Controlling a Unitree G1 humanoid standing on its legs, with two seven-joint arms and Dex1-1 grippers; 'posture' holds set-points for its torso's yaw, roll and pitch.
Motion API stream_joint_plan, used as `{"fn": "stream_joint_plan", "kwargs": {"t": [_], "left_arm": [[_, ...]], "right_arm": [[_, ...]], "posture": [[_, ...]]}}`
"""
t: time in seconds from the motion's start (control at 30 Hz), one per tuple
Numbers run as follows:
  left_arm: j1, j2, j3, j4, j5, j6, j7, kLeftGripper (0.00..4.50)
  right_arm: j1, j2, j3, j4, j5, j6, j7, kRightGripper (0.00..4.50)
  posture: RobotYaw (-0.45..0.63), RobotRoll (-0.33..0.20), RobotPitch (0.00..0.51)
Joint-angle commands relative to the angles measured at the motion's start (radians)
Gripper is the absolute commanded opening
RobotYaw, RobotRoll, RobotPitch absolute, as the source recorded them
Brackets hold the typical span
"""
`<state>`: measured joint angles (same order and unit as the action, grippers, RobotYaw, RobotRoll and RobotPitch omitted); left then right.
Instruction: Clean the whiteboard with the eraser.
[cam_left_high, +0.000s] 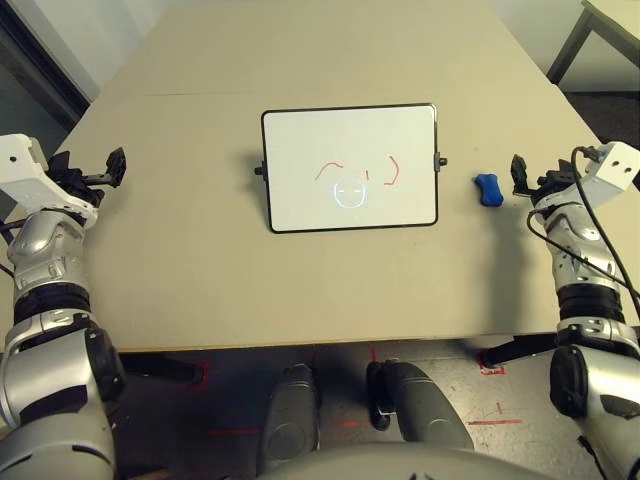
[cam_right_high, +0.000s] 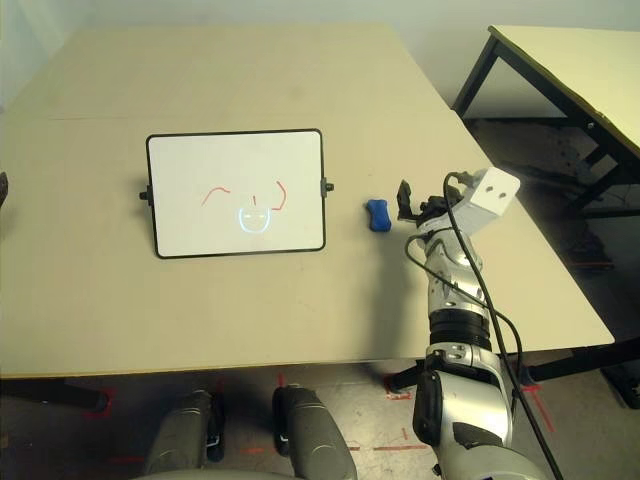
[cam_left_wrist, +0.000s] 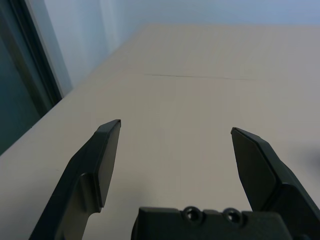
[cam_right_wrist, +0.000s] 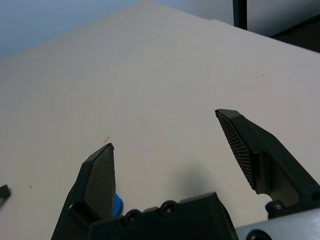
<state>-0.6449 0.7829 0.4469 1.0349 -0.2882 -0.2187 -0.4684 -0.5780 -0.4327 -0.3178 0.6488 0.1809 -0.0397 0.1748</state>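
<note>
item 1, bench (cam_left_high: 200, 290): pale beige top carrying all task things; a thin seam runs across it at the far side.

item 2, whiteboard (cam_left_high: 300, 140): white rectangle in a thin black frame with rounded corners, standing tilted at the middle of the bench, long sides running 9 to 3 o'clock. a small black knob sits on each short side. on its surface are red pen marks (cam_left_high: 331, 168): one curved stroke toward 9 o'clock, a short tick near the centre, a bracket-like stroke toward 3 o'clock. a bright ring of reflected light sits just below the marks.

item 3, eraser (cam_left_high: 488, 190): small bright blue bone-shaped block, lying on the bench at 3 o'clock of the whiteboard, apart from its knob and just beside the right tool. in the right wrist view a sliver of blue shows behind one finger.

item 4, left tool (cam_left_wrist: 175, 137): at 9 o'clock of the whiteboard, well apart from it, near the bench's left edge. both black fingers spread wide, nothing between them, bare bench beyond.

item 5, right tool (cam_right_wrist: 170, 135): at 3 o'clock of the eraser, near it, not touching. fingers spread wide, ribbed pads (cam_right_wrist: 102, 180) facing each other, gripping nothing.

item 6, second table (cam_right_high: 570, 60): pale top on dark legs, standing off toward 2 o'clock, apart from the bench.
</note>
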Motion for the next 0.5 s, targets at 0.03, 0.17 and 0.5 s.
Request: {"fn": "stream_joint_plan", "kwargs": {"t": [0.03,0.17,0.5], "left_arm": [[0.021,-0.018,-0.006,0.005,0.003,-0.007,-0.009,4.5],[0.028,-0.042,-0.011,-0.02,0.003,-0.008,-0.015,4.5],[0.0,-0.046,-0.063,-0.407,-0.121,0.245,-0.237,4.5]], "right_arm": [[0.015,-0.016,-0.001,0.044,-0.01,-0.04,0.012,4.49],[0.017,-0.026,-0.007,0.045,-0.005,-0.055,0.014,4.49],[0.09,-0.039,0.027,-0.412,0.087,0.502,0.009,4.49]], "posture": [[-0.09,0.0,0.103],[-0.12,0.0,0.105],[-0.14,0.0,0.089]]}}
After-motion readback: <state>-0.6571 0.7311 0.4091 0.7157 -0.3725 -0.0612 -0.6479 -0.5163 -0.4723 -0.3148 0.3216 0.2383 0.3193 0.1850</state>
